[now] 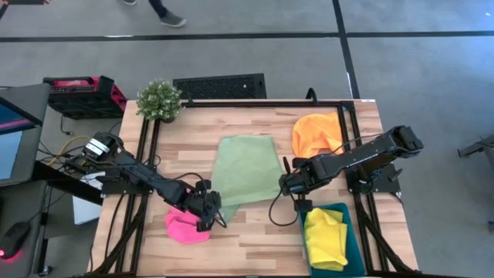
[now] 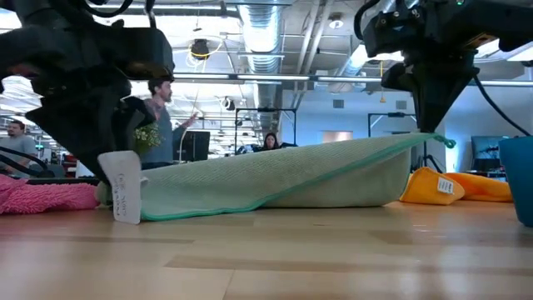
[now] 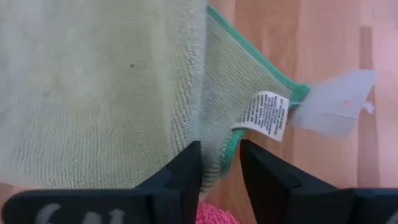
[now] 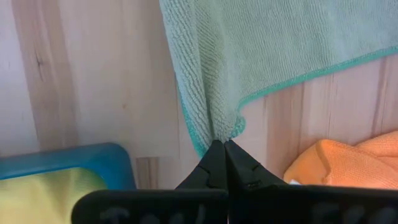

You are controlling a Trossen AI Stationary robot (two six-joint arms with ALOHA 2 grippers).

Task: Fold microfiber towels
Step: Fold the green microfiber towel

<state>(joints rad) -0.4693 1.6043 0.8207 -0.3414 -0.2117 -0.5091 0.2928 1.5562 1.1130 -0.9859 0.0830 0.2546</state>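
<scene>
The pink towel point(image 1: 185, 225) is half hidden under the left gripper point(image 1: 210, 210), its fingers slightly parted; the right gripper point(image 1: 284, 184) pinches the green towel point(image 1: 245, 168); the tray point(image 1: 356, 245) holds the yellow towel point(image 1: 326, 238).

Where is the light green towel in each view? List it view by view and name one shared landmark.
High view: light green towel mid-table, between both arms.
Low view: spans the middle, right corner lifted.
Left wrist view: fills the upper left.
Right wrist view: hangs from the top.
Shared landmark: orange towel, seen also in low and right wrist views.
</scene>
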